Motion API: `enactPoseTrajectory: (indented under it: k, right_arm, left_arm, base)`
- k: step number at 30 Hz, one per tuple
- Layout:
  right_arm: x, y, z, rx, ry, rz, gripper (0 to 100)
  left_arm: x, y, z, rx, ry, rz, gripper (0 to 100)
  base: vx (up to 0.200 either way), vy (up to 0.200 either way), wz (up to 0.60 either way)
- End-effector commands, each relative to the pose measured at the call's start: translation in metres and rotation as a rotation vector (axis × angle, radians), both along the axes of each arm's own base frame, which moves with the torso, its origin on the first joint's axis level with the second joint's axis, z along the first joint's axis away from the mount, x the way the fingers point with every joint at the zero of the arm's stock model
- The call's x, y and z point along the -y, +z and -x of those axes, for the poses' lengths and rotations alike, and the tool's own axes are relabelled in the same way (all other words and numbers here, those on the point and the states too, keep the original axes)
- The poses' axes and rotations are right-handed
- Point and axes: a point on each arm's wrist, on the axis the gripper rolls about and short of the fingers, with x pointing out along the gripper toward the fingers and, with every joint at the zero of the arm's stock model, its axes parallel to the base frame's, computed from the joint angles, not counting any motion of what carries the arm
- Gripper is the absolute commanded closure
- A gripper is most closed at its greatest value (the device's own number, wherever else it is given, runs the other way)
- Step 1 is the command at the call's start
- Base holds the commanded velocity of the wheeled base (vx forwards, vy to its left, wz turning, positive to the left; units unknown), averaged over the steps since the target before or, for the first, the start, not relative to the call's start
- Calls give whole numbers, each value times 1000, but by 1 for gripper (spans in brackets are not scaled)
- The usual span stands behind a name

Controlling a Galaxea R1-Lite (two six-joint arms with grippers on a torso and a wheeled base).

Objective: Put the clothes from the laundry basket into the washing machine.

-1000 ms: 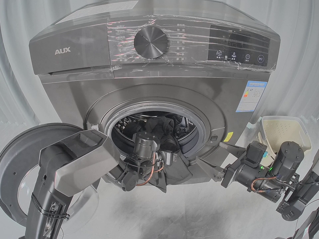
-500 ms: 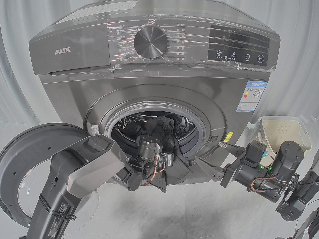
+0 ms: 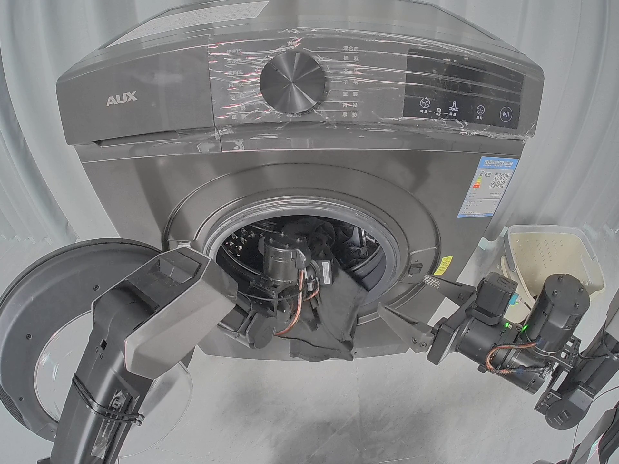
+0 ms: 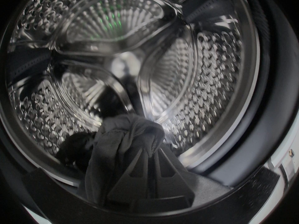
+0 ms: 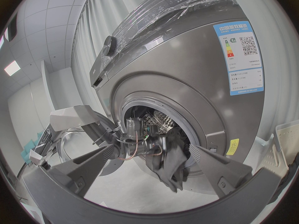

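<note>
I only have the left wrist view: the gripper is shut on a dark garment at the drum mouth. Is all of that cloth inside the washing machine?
Observer: No. In the head view, part of the dark garment hangs out over the lower rim of the opening and down the front of the washing machine.
Operator: Where is the right arm?
Observer: The right gripper hovers open and holds nothing. It is in front of the machine, below and to the right of the opening.
Operator: And the door?
Observer: The door is swung wide open on the robot's left.
</note>
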Motion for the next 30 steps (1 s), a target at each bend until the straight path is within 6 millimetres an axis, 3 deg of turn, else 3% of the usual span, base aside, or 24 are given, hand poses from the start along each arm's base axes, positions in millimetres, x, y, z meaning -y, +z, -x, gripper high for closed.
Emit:
enactPoseTrajectory:
  k: [1, 10, 11, 17, 22, 27, 30]
  right_arm:
    - [0, 0, 0, -1, 0, 1, 0]
    - [0, 0, 1, 1, 1, 0, 0]
    - [0, 0, 1, 1, 1, 0, 0]
    - [0, 0, 1, 2, 0, 1, 0]
    - [1, 0, 1, 0, 1, 2, 0]
    - [-1, 0, 2, -1, 6, 1, 0]
    - [-2, 0, 3, -2, 12, -3, 0]
  left_arm:
    - [-6, -2, -33, 105, 123, 48, 100]
    - [-11, -1, -40, 134, 139, 70, 100]
    - [-11, 0, -40, 134, 139, 72, 0]
    - [-6, 10, -35, 166, 128, 114, 0]
    - [-10, 29, -8, 99, 88, 79, 0]
    - [-13, 24, 24, -36, -17, 6, 0]
    - [-14, 6, 38, -119, -57, -41, 0]
  base:
    - [0, 0, 0]
    - [0, 0, 0]
    - [0, 0, 0]
    - [0, 0, 0]
    - [0, 0, 0]
    - [0, 0, 0]
    - [0, 0, 0]
